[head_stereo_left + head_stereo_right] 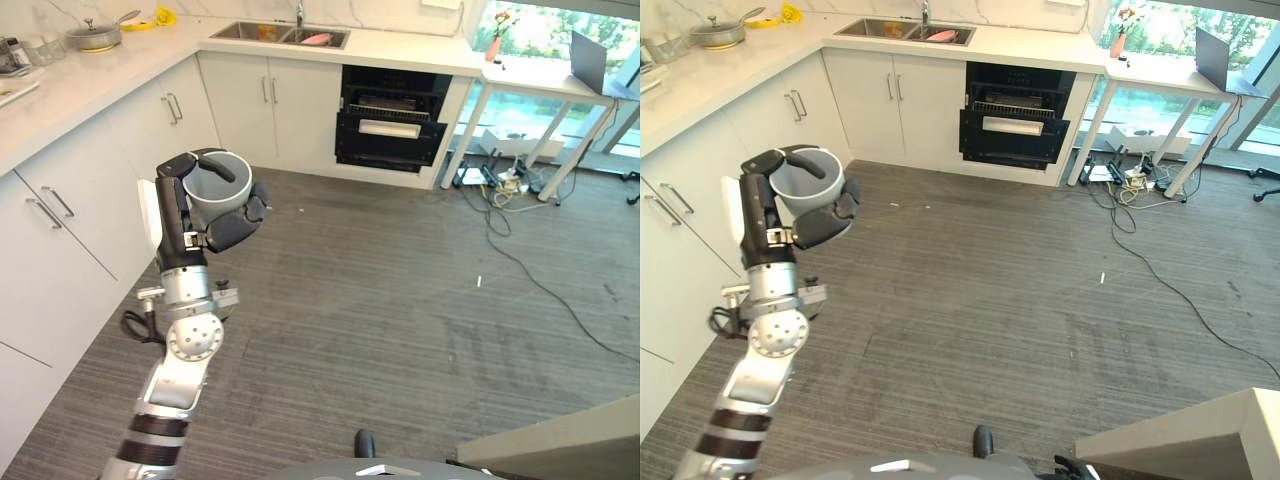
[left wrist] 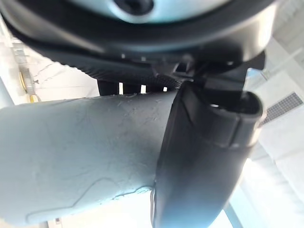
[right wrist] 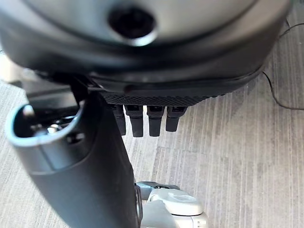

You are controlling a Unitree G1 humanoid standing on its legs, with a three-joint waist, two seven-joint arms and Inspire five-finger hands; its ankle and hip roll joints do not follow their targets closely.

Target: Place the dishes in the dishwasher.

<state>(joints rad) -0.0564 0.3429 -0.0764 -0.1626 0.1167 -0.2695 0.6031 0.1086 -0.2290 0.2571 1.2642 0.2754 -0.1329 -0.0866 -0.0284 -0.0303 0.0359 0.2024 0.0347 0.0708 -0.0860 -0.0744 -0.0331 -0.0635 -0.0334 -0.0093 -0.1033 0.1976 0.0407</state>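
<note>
Curled round a grey container (image 1: 218,180): fingers (image 1: 216,164) hooked over the rim, thumb (image 2: 204,156) pressed on the outer wall. Left hand (image 1: 196,215) raised upright above the grey floor (image 1: 400,300), beside white cabinets (image 1: 90,200). Right hand (image 3: 118,137) with fingers (image 3: 142,121) straight, holding nothing. Open dishwasher (image 1: 392,120) well apart, under the counter (image 1: 400,48) beside the sink (image 1: 282,34).
</note>
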